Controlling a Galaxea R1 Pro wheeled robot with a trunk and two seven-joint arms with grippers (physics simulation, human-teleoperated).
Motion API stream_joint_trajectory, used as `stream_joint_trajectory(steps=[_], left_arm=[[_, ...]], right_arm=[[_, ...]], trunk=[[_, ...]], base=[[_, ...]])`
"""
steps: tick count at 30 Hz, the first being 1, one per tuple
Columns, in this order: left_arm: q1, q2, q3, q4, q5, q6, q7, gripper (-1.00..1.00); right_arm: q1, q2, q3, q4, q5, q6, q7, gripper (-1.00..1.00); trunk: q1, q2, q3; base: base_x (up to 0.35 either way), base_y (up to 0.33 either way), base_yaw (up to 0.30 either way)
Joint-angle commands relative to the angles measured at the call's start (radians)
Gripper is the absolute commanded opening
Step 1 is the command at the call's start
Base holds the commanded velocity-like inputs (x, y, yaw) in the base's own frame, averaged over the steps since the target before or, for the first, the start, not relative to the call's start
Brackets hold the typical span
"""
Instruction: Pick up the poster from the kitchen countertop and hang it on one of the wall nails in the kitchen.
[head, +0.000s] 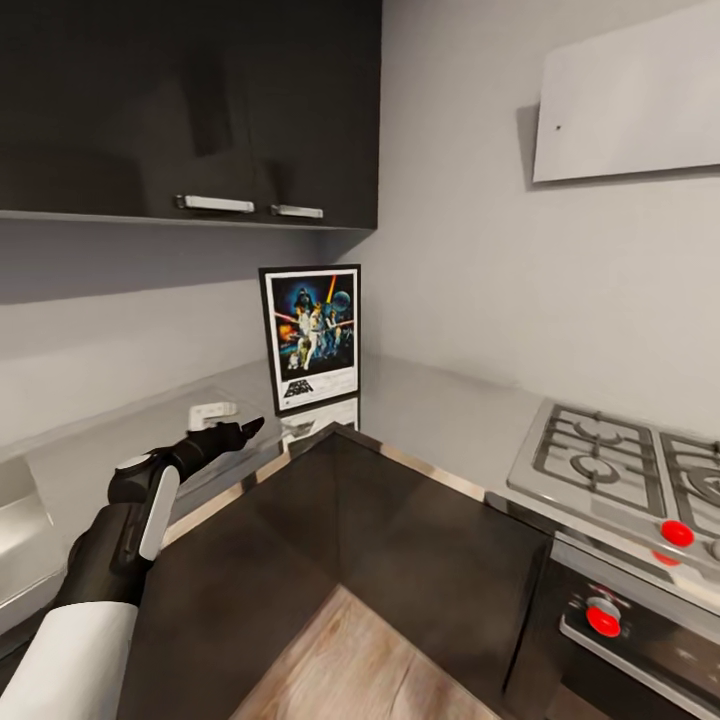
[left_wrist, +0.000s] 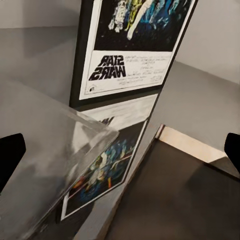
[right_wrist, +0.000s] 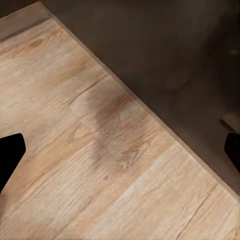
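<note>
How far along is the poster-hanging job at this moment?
Early. Done: the robot stands at the kitchen countertop, where the poster stands upright in the corner. In hand: the left gripper reaches over the worktop toward it, fingers spread wide, nothing between them. The right gripper points down at the wooden floor, open. Left: grasp the poster, lift it, hang it on a wall nail.
</note>
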Motion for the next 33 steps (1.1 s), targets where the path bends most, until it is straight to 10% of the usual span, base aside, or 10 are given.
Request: stream_joint_trajectory(steps=[1, 33], left_arm=[[0.000, 0.010, 0.002, -0.002, 0.007, 0.008, -0.002, 1.00], [0.000, 0.034, 0.004, 0.009, 0.007, 0.010, -0.002, 1.00]], right_arm=[[-0.001, 0.000, 0.001, 0.000, 0.003, -0.003, 0.001, 1.00], [-0.001, 0.002, 0.002, 0.002, 0.003, -0.001, 0.001, 1.00]], trunk=[[0.000, -0.001, -0.001], [0.000, -0.001, -0.001]], base=[[0.276, 0.000, 0.000], [0.177, 0.017, 0.000]])
